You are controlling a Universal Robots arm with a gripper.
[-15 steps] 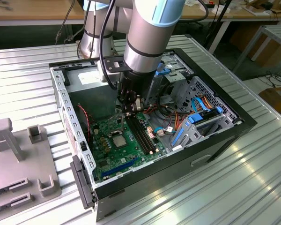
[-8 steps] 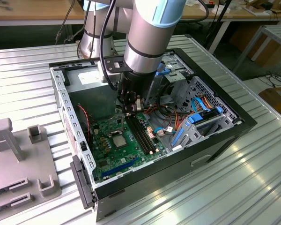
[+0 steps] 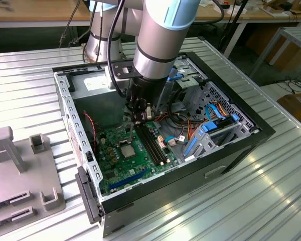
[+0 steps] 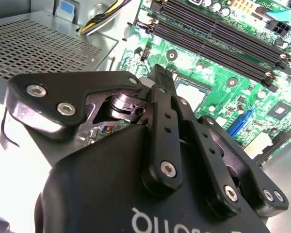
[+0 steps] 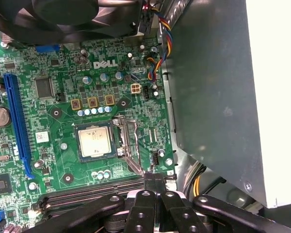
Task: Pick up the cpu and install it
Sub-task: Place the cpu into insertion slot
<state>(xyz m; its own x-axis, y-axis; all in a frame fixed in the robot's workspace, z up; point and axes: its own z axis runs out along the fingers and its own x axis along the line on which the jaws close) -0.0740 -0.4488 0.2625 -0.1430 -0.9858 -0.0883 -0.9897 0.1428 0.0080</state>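
Note:
The cpu (image 5: 94, 141) lies flat in its black-framed socket on the green board (image 5: 48, 145), silver-grey top up. The socket's metal clamp frame (image 5: 132, 145) stands swung aside next to it. The cpu also shows in the exterior view (image 3: 127, 149), and part of it shows past the fingers in the second wrist view (image 4: 189, 92). My gripper (image 3: 140, 118) hangs inside the open computer case, above the board and just off the socket's side. Its black fingers (image 5: 154, 182) are pressed together with nothing between them, and their joined tip (image 4: 157, 74) points at the board.
Long black memory slots (image 4: 218, 36) run beside the socket. A grey power supply box (image 5: 218, 87) rises close to the gripper. Coloured cables (image 3: 190, 125) and a drive cage (image 3: 215, 108) fill the case's far side. Grey fixtures (image 3: 20, 160) stand on the table at the exterior view's left.

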